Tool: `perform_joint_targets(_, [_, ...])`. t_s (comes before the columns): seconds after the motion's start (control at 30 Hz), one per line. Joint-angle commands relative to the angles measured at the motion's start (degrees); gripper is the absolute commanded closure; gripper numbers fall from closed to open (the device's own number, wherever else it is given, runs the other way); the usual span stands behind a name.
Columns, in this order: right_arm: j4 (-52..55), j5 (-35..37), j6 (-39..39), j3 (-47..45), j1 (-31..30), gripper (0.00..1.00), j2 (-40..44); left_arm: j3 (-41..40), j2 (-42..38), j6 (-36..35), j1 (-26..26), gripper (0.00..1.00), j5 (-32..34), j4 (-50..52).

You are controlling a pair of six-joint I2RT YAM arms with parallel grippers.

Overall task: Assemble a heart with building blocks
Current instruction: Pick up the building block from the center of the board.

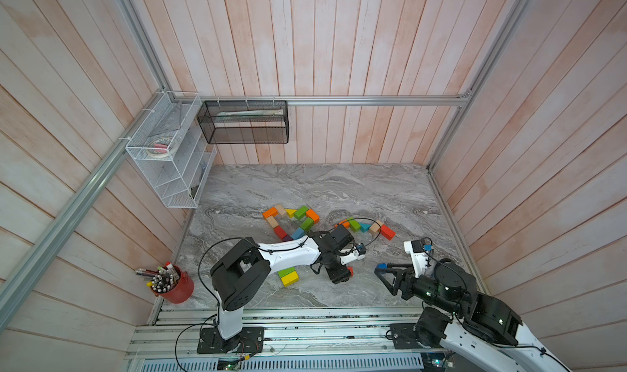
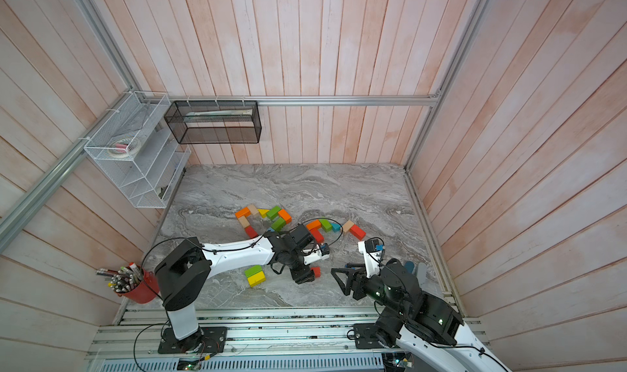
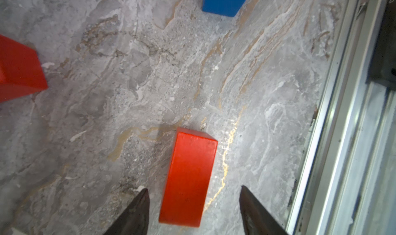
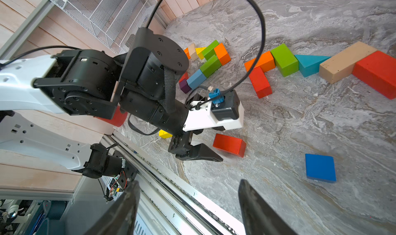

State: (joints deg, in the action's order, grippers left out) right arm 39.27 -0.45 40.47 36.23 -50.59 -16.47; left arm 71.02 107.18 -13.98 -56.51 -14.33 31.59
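Left tool is straddling a loose red brick near the front edge of the tabletop, jaws apart and not gripping, right tool is hanging spread and empty, and the heart outline mid-tabletop is looking roughly half built, with gaps showing.

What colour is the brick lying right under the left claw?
Red. The brick shows best in the left wrist view, lying on the table inside the open left gripper.
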Motion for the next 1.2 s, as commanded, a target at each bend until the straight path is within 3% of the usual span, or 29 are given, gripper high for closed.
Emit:
perform_joint_targets(0.0, [0.54, 0.77, 0.23, -0.27, -0.3, 0.27, 0.74, 1.35, 1.2, -0.65, -0.86, 0.36, 2.35, -1.18])
perform_joint_targets(0.27, [0.96, 0.88, 0.27, -0.03, -0.3, 0.27, 1.14, 1.74, 2.18, 1.44, -1.15, 0.6, 3.66, -2.23])
perform_joint_targets(0.47, [5.46, 5.3, 0.97, 3.35, -0.3, 0.27, 2.18, 3.93, 2.55, 6.21, -1.18, 0.7, 4.39, -2.17])
perform_joint_targets(0.7, [11.74, 11.26, 1.85, 8.72, -0.35, 0.26, 5.04, 9.48, 3.78, 13.06, -1.23, 0.72, 4.22, -1.76])
perform_joint_targets(0.97, [14.95, 12.96, -0.05, 10.75, -0.3, 0.02, 5.13, 18.04, 8.38, 15.92, -1.26, 0.72, 5.2, -0.8])
perform_joint_targets(1.17, [11.18, 13.62, -2.38, 9.16, -0.3, 0.02, 5.04, 26.25, 13.14, 16.63, -1.28, 0.72, 5.22, 1.98])
